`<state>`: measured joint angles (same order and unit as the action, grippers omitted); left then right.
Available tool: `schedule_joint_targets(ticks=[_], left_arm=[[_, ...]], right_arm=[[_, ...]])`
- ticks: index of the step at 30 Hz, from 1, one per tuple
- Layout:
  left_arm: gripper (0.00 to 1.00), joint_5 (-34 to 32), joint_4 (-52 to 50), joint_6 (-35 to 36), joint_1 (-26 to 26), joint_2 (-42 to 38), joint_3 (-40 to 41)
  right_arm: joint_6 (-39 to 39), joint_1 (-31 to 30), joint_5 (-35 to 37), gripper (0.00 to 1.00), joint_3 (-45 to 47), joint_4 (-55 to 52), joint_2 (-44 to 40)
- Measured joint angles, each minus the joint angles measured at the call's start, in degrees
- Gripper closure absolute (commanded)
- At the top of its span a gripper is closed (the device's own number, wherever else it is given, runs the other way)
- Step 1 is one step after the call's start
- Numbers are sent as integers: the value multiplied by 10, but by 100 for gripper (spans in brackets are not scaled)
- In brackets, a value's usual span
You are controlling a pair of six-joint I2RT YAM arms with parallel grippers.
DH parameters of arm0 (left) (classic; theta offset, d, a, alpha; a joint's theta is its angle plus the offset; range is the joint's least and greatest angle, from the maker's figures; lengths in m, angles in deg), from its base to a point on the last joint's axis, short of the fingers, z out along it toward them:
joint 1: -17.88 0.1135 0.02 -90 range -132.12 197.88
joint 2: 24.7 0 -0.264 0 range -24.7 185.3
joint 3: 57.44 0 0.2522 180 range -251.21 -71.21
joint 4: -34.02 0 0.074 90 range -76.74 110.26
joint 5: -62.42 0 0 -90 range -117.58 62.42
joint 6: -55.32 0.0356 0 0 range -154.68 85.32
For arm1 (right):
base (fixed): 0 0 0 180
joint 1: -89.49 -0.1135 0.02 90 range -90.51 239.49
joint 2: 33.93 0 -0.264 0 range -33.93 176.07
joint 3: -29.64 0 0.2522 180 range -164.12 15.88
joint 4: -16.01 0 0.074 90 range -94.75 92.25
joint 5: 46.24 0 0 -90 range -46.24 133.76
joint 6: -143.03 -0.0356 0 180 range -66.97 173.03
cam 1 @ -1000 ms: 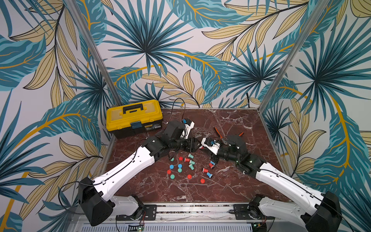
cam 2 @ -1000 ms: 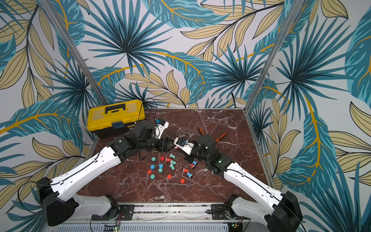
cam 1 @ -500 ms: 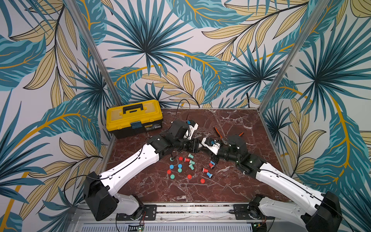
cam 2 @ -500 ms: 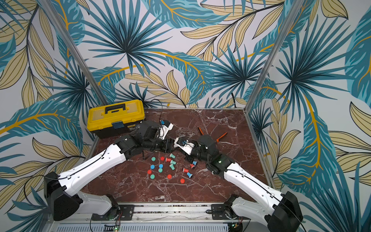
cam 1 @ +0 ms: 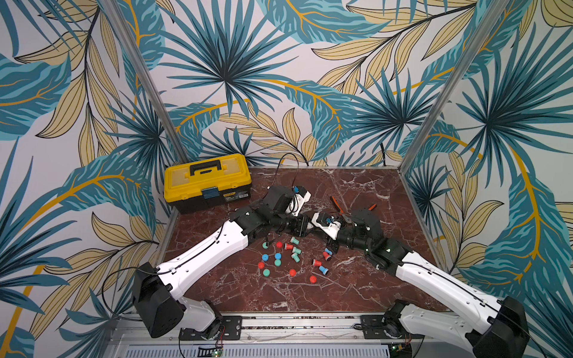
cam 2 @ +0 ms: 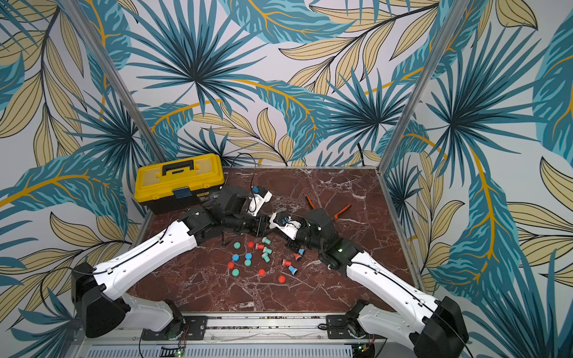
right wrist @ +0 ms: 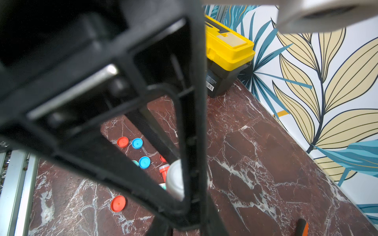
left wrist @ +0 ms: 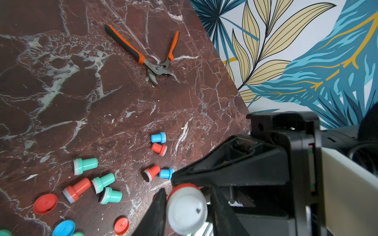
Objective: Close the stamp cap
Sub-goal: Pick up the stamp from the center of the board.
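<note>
Marble bench [cam 1: 356, 192]; toolbox [cam 1: 207, 178] label too small for me to read. Left arm [cam 1: 214, 251] and right arm [cam 1: 434, 272] reach inward, meeting mid-bench above loose stamps [cam 1: 294, 251]. Right gripper [left wrist: 177, 179] is clamped on the red stamp [left wrist: 186, 208]; left gripper [left wrist: 187, 189] flanks its white end, grip unclear to me.

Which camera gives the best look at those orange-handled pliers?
The left wrist view: the pliers lie whole and unobstructed on the table, handles spread. In both top views only the two orange handles poke out behind the right arm. The right wrist view catches just one handle tip.
</note>
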<state>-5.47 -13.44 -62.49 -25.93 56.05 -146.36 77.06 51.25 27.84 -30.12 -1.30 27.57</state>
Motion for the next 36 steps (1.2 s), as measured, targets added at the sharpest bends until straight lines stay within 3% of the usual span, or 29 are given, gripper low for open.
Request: schedule_joint_targets(ticks=[8,15,19,27,36], left_arm=[[77,-3,-14,18,-1,1,-6],[76,-5,-23,21,-3,-1,-23],[77,3,-31,17,0,-10,-43],[78,91,-10,-27,39,-54,-80],[78,208,166,-158,75,-107,-27]], right_arm=[[0,-1,-1,98,0,-5,-3],[-10,-1,-2,68,0,0,-19],[-26,-1,-3,63,-1,21,-55],[-58,-1,-13,60,-17,81,-116],[-97,-1,-52,59,-39,155,-136]])
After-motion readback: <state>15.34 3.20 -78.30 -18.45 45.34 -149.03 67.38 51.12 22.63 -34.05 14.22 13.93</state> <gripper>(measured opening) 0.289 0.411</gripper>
